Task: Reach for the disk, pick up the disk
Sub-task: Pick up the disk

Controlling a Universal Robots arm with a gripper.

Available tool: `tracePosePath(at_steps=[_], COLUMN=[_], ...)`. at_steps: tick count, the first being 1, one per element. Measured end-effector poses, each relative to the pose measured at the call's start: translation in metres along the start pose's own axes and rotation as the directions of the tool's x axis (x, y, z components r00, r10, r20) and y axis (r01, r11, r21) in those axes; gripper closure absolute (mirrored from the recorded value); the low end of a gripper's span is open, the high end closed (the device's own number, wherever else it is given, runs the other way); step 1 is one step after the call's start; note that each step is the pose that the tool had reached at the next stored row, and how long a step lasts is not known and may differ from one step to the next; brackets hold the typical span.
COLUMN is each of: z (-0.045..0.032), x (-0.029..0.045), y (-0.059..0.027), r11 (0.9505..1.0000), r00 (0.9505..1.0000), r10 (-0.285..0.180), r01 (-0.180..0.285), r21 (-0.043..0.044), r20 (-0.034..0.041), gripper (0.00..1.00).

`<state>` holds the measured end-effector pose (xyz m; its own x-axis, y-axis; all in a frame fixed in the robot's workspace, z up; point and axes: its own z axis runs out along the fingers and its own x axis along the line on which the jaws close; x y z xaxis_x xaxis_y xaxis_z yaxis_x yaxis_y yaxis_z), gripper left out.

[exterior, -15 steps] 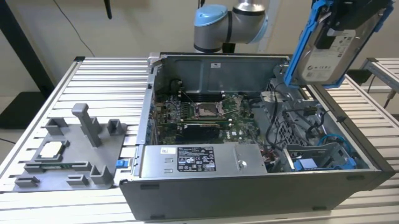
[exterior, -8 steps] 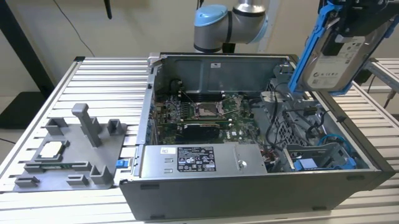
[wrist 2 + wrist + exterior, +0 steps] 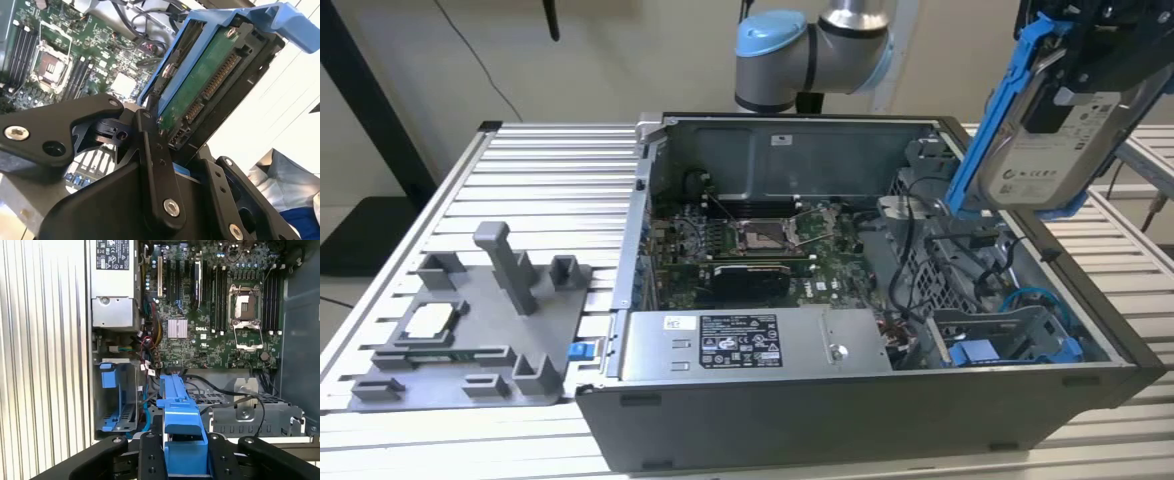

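Note:
The disk [image 3: 1047,150], a silver drive with a white label in bright blue rails, hangs tilted in the air above the open computer case's corner on the exterior view's right. My gripper [image 3: 1083,60] is shut on its upper end. In the second wrist view the disk's [image 3: 210,85] green circuit side and connector show between the black fingers [image 3: 155,165] of the gripper [image 3: 187,167]. In the first wrist view the blue rail of the disk [image 3: 181,432] stands clamped in the gripper [image 3: 184,460], well above the case floor.
The open case [image 3: 854,400] holds a motherboard [image 3: 747,250], a power supply [image 3: 740,345], loose cables and a drive cage with blue rails [image 3: 1001,340]. A grey fixture [image 3: 480,330] with a small silver chip [image 3: 430,320] sits on the slatted table at the exterior view's left.

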<state>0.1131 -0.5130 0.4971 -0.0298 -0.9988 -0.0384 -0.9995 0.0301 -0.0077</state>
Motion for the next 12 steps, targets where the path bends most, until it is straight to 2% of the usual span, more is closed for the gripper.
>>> tracePosePath(at_steps=[4,12], z=[-0.0002,-0.0003], x=[0.0051,0.0062], y=[-0.0001,-0.0002], r11=[1.0000,1.0000], r00=[1.0000,1.0000], r10=[0.000,0.000], r01=[0.000,0.000], r21=[0.0000,0.0000], r20=[-0.0001,-0.0001], gripper=[1.00,1.00])
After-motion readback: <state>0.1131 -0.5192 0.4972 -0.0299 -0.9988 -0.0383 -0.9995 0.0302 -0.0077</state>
